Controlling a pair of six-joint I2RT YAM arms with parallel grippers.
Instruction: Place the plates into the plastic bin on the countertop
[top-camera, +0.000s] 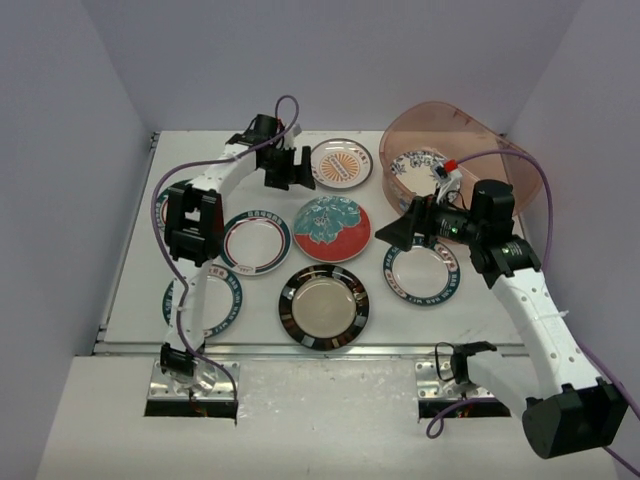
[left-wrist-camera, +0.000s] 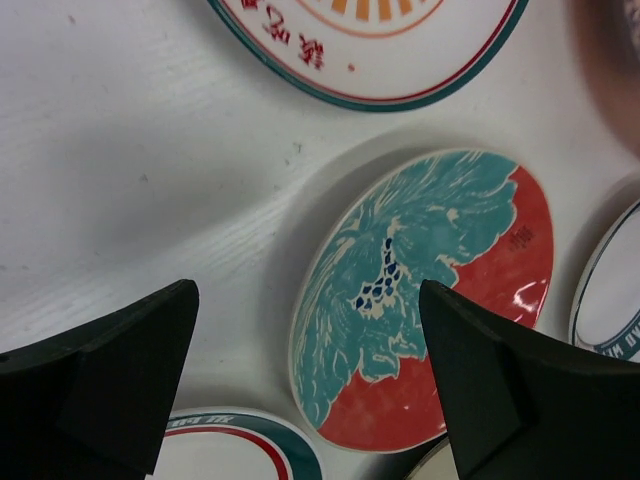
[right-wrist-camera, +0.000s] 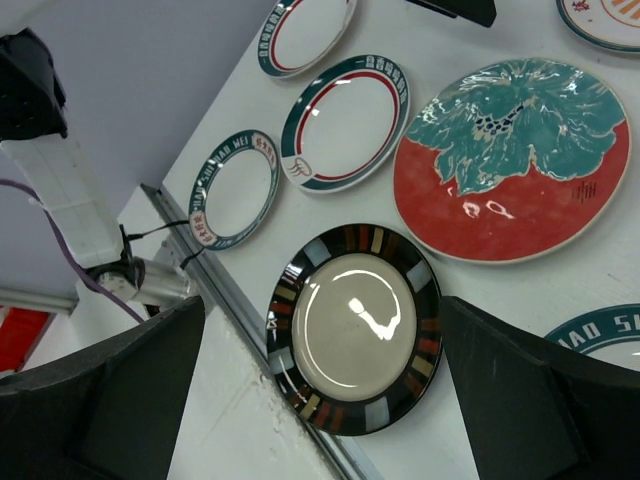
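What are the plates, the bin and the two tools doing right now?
left tool, open, empty.
right tool, open, empty.
plastic bin, holds a patterned plate.
floral plate, flat on the countertop.
black-rimmed plate, flat on the countertop.
orange-centred plate, flat on the countertop.

We see the white countertop (top-camera: 130, 290) bearing the plastic bin (top-camera: 450, 115) far right — and, lying singly, an orange-centred plate (top-camera: 341, 163), a floral plate (top-camera: 332, 229), a black-rimmed plate (top-camera: 324, 306), and teal-lettered plates (top-camera: 256, 241).
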